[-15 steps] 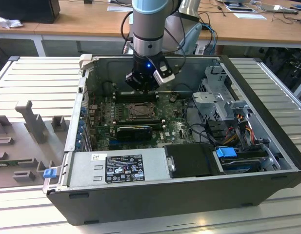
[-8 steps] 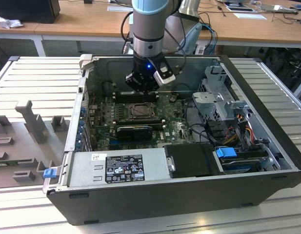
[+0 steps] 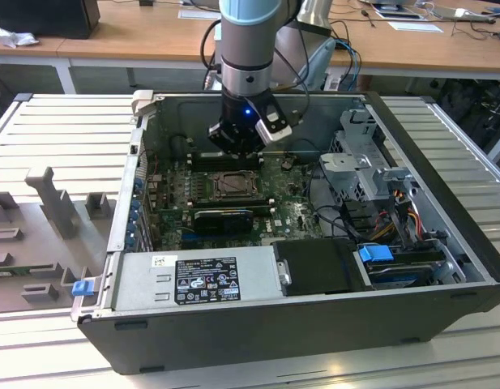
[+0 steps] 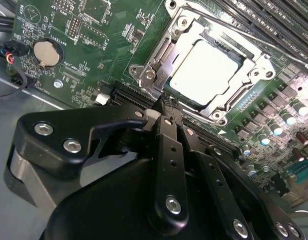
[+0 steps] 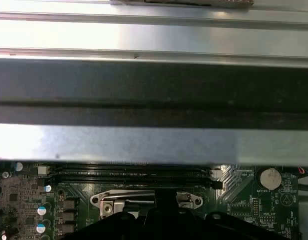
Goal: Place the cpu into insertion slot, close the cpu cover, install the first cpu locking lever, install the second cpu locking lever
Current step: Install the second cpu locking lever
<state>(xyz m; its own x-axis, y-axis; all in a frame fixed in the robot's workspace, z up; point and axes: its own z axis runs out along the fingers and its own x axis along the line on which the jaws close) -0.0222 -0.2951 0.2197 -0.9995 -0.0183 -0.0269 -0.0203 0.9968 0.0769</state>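
The cpu [image 4: 206, 67] lies flat in the insertion slot [image 3: 231, 185] on the green motherboard [image 4: 94, 45], its pale face up. The cpu cover [image 4: 259, 65], a silvery frame, lies down around it, and its hinge edge [image 5: 144, 199] also appears in the first wrist view. My gripper [image 4: 165, 103] is shut, its black fingers [image 4: 168, 150] pressed together, with the tips at the socket's near edge beside a corner screw of the frame. I cannot tell whether the tips touch a lever. In the exterior view the gripper [image 3: 237, 146] hangs just behind the socket, inside the open computer case.
Long black memory slots [image 5: 134, 172] run beside the socket. A coin battery [image 4: 46, 54] sits on the board. The case's metal wall [image 5: 154, 90] stands close behind. A grey drive cage [image 3: 363, 162], a power supply [image 3: 193, 279] and loose cables [image 3: 331, 203] crowd the case.
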